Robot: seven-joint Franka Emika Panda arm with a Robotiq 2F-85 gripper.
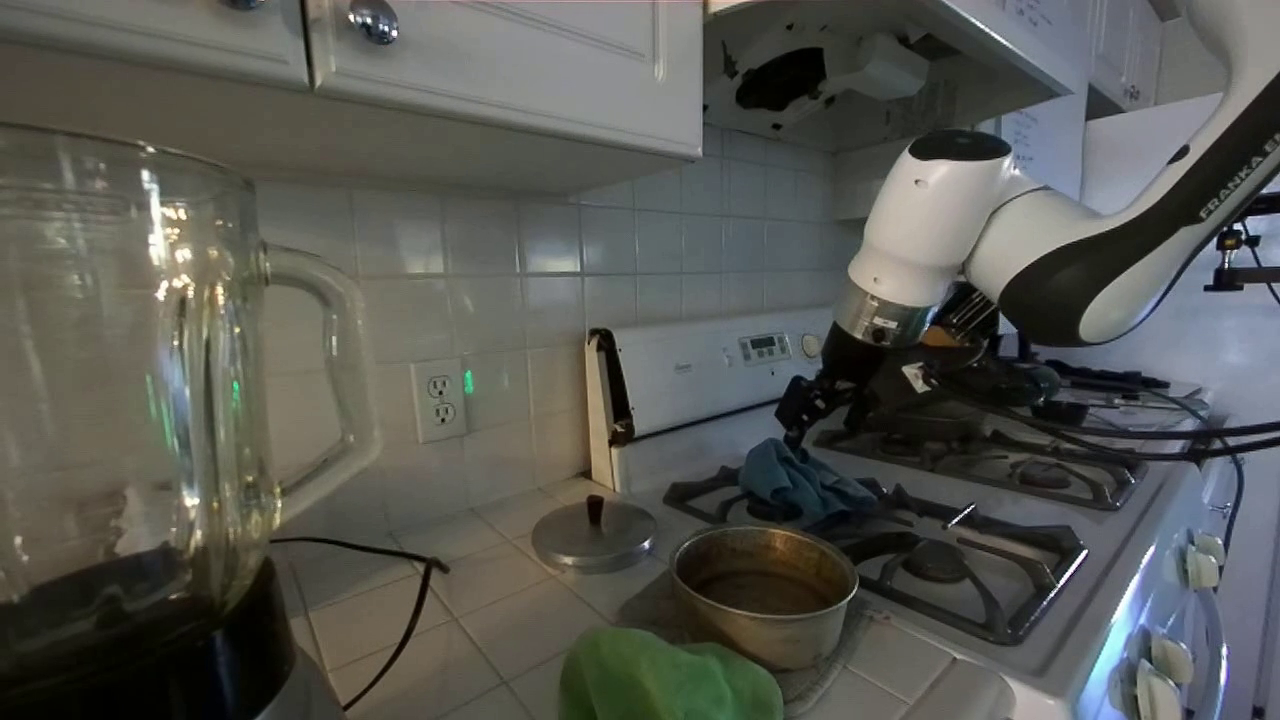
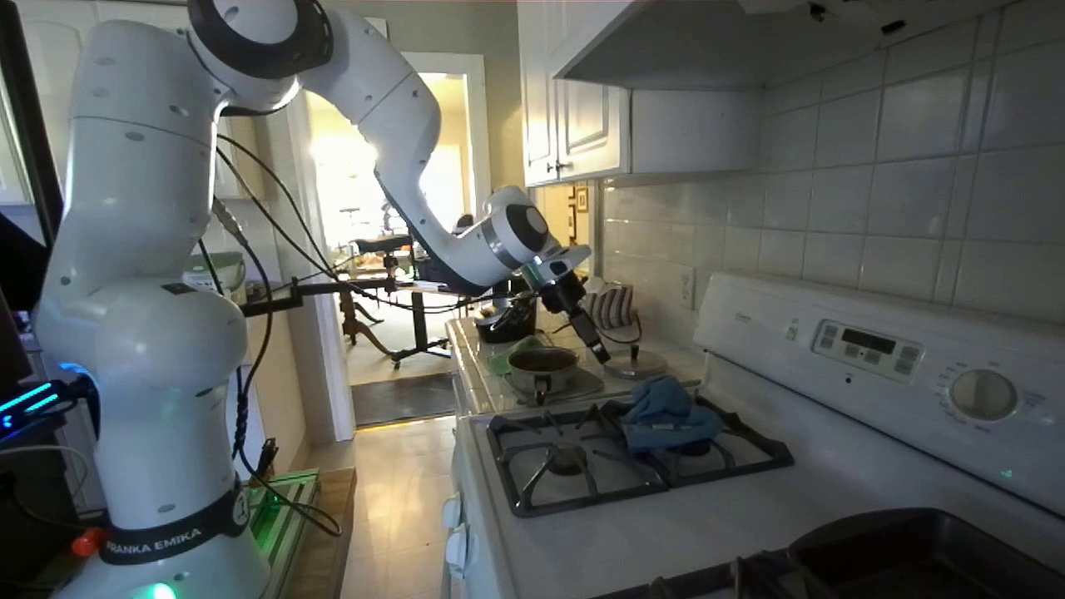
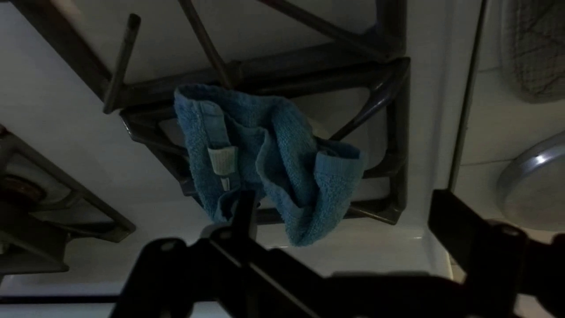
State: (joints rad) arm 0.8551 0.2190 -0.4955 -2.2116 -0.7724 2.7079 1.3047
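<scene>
In the wrist view, we see a metal lid [image 3: 536, 190] on the bench [image 3: 490, 128], right of the gripper [image 3: 342, 205]. In an exterior view, we find a pot [image 1: 765, 632] and a green cloth [image 1: 665, 680] lower than the gripper, and a blender [image 1: 120, 420] well left of the gripper.

The crumpled blue towelling cloth [image 3: 291, 168] looks rough and matt, the black angular metal grate [image 3: 326, 78] and white 2-socket plastic outlet [image 1: 440, 400] smooth, and the round silver metal lid [image 1: 590, 543] and clear handled glass jug [image 1: 125, 370] glossy.
</scene>
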